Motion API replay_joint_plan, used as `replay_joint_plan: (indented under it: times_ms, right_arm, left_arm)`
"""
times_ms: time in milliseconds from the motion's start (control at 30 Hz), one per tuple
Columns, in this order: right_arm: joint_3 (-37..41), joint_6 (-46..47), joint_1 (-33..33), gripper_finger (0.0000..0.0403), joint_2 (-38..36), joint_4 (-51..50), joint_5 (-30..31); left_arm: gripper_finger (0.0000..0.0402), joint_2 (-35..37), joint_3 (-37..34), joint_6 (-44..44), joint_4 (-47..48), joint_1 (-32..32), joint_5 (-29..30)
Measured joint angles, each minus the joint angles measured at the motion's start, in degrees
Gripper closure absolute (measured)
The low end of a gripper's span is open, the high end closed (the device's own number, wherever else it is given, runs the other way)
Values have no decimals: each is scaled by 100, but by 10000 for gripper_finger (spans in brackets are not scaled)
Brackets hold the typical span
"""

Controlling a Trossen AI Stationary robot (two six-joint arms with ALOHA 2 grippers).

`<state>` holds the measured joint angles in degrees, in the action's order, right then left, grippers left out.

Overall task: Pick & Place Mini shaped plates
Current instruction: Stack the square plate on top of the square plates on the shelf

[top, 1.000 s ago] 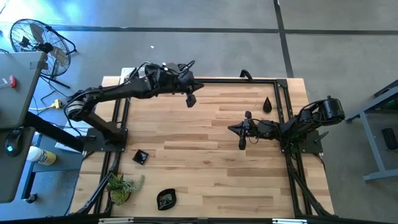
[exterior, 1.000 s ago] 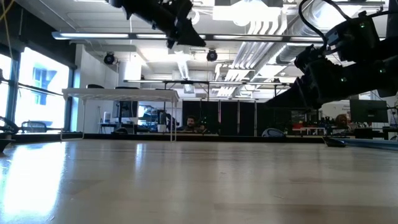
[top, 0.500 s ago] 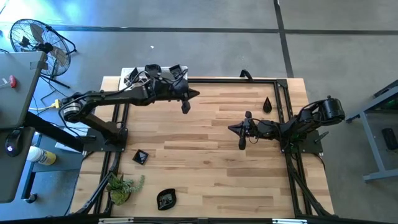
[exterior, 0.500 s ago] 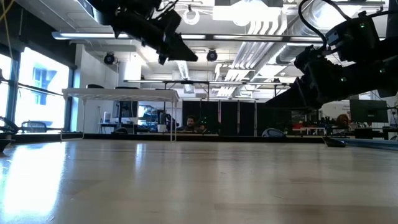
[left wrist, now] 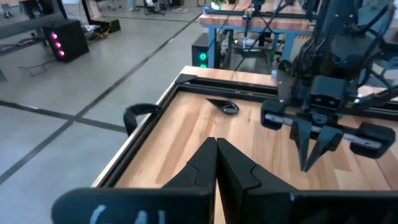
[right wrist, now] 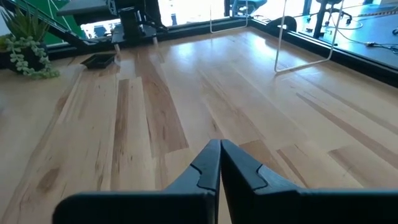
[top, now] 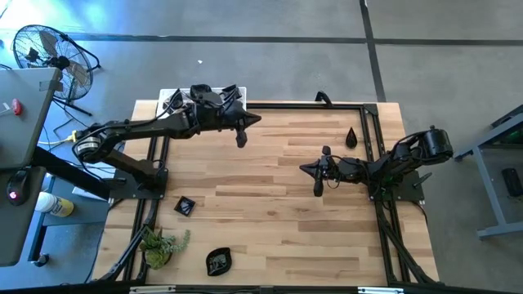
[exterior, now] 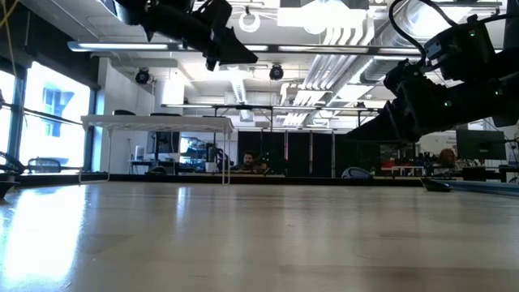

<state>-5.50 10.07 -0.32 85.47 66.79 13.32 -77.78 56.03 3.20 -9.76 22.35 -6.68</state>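
Three mini shaped plates lie glossy black and flat on the wooden table: a teardrop one at the far right, also in the left wrist view, a square one at the near left, and a leaf-like one by the near edge. My left gripper hangs shut and empty high over the far middle of the table. My right gripper rests shut and empty low over the table's right half.
A small green plant stands at the near left corner. A white wire rack stands at the far left by the left arm. A black rail frame runs round the table; the wooden middle lies bare.
My left gripper has drawn back a little toward the table's left edge and sunk slightly, tipping up closer to level; it has stayed shut and empty. The plates have not moved.
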Motion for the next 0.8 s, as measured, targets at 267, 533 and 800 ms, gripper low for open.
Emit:
replay_joint_plan:
  times_ms: [267,533,800]
  right_arm:
    - [0,0,-2,396,0,-5,0]
    - [0,-2,0,395,0,-5,0]
    - [0,-2,0,394,0,-5,0]
  left_arm:
    - [401,-4,-764,55,-1112,-193,258]
    - [401,-4,-1139,105,-1576,-174,271]
    - [401,-4,-1139,109,-1377,-175,-5]
